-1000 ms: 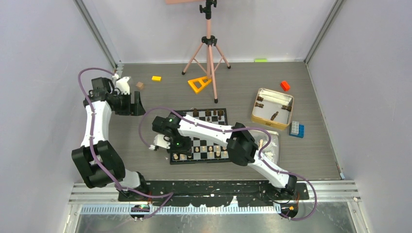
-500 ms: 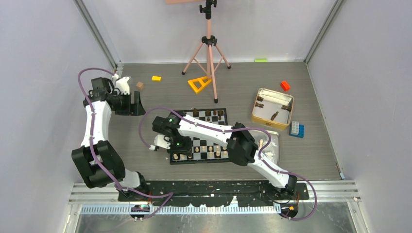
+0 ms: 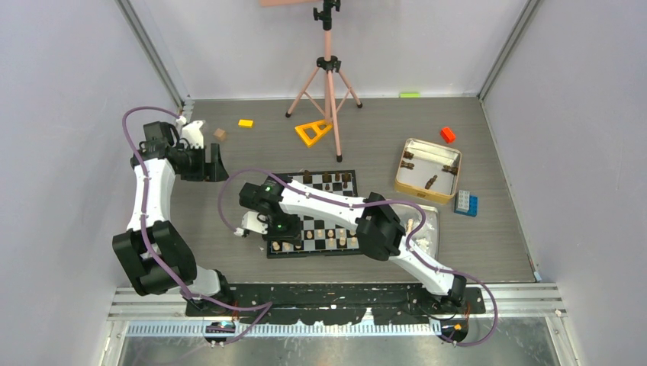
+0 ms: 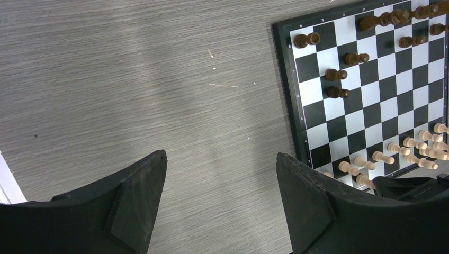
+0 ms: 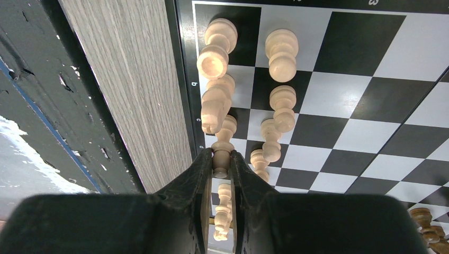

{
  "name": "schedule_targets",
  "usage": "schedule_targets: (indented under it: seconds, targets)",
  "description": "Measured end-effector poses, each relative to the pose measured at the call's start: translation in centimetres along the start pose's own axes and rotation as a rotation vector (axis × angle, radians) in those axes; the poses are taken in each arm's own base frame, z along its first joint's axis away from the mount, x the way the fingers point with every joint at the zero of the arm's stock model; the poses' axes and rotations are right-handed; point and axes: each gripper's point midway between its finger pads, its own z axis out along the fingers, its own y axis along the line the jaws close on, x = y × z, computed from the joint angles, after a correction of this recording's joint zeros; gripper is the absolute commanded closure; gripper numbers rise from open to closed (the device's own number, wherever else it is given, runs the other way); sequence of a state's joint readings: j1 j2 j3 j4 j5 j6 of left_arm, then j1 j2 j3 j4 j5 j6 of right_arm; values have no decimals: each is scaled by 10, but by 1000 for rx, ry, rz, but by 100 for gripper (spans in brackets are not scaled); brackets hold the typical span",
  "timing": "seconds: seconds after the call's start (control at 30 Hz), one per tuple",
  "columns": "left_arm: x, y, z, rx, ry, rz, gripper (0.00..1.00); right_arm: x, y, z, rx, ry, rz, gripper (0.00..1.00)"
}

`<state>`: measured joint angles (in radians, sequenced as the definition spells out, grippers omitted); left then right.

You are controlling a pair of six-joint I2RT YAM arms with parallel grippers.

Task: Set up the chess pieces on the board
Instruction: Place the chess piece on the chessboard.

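The board (image 3: 320,223) lies mid-table, with dark chess pieces (image 3: 326,178) along its far side and light ones (image 3: 329,235) along its near side. My right gripper (image 3: 276,241) hangs over the board's near-left corner. In the right wrist view the board (image 5: 339,95) fills the right part of the frame and my right gripper (image 5: 221,157) is shut on a light tan piece (image 5: 223,138) standing in the edge row, beside other light pieces (image 5: 280,50). My left gripper (image 3: 217,163) is off to the board's far left; its wrist view shows the gripper (image 4: 219,177) open over bare table, the board (image 4: 370,100) to its right.
A gold-rimmed tin (image 3: 402,174) holding dark pieces sits at the right, a silver tray (image 3: 435,221) just below it. A pink tripod (image 3: 328,76) stands behind the board. Toy blocks lie around: yellow triangle (image 3: 313,132), orange (image 3: 448,135), blue (image 3: 466,203), yellow (image 3: 245,123).
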<state>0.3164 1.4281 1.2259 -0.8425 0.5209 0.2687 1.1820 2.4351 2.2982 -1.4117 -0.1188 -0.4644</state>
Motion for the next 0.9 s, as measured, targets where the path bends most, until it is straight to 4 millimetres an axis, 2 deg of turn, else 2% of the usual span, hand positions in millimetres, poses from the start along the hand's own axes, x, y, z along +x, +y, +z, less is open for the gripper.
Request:
schedule_targets:
  seconds: [0.33, 0.53, 0.63, 0.73, 0.8, 0.9]
  targets:
    - [0, 0, 0, 0, 0, 0, 22, 1, 1, 0, -1, 4, 8, 54]
    - [0, 0, 1, 4, 1, -1, 22, 0, 2, -8, 7, -12, 15, 46]
    - [-1, -3, 2, 26, -3, -3, 21, -2, 2, -22, 23, -44, 15, 46]
    - [-4, -8, 3, 57, -18, 0, 22, 4, 1, -46, 45, -92, 27, 46]
    - [-6, -12, 4, 84, -29, 1, 22, 13, 0, -62, 57, -126, 42, 45]
    - [-11, -17, 8, 129, -34, -4, 23, 42, -9, -88, 57, -194, 110, 45]
